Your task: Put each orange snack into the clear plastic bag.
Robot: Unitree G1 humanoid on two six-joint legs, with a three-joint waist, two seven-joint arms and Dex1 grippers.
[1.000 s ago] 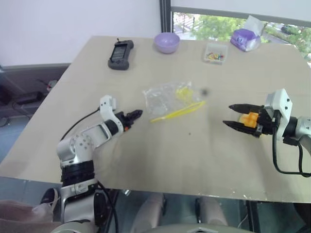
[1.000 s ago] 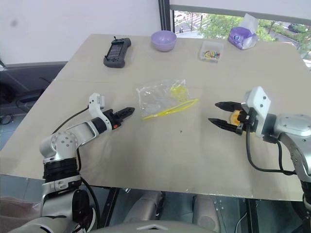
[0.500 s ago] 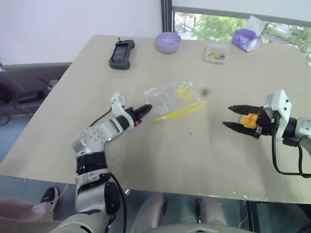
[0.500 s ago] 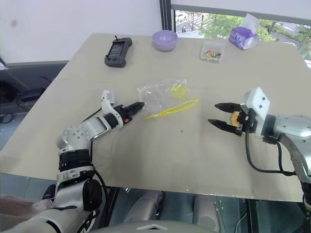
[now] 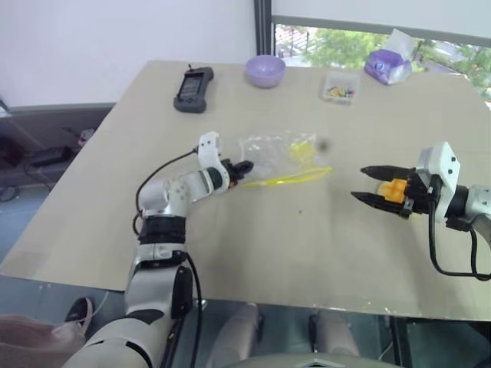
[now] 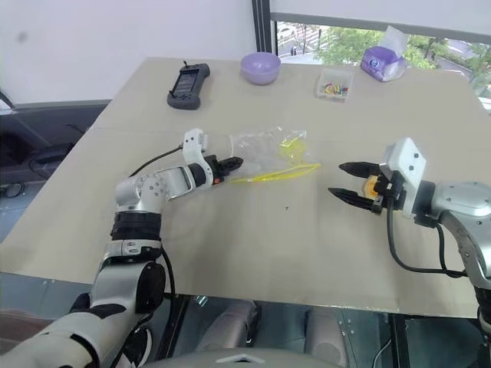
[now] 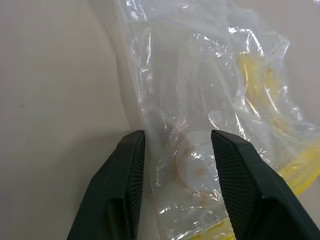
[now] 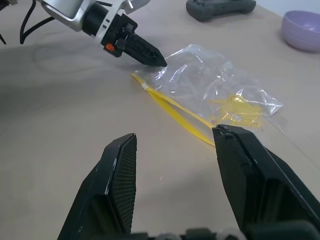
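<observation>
Left eye view looks down on a beige table (image 5: 253, 230). One clear plastic bag (image 5: 280, 157) lies flat near the middle of it, and every place below is given from that bag.

The left gripper (image 5: 242, 168) is at the bag's left end. In the left wrist view its two black fingers (image 7: 122, 180) stand apart on either side of the bag's crinkled edge, straddling the film but not visibly pinching it. The bag's long axis runs on from this gripper toward the robot's right, with the yellow strip (image 5: 295, 178) along the edge nearest the robot.

The right gripper (image 5: 374, 184) hovers well to the right of the bag, pointing back toward it. Its fingers are spread, with empty space between the tips. Something orange (image 5: 393, 188) sits at the base of the fingers; whether it is a snack or part of the gripper cannot be told. The left arm is clearly the nearer one to the bag.

Beyond the bag, at the table's far edge, stand one black handheld controller (image 5: 192, 78), one purple bowl (image 5: 265, 70), one small clear box of colourful bits (image 5: 339, 89) and one purple packet (image 5: 387, 65).
</observation>
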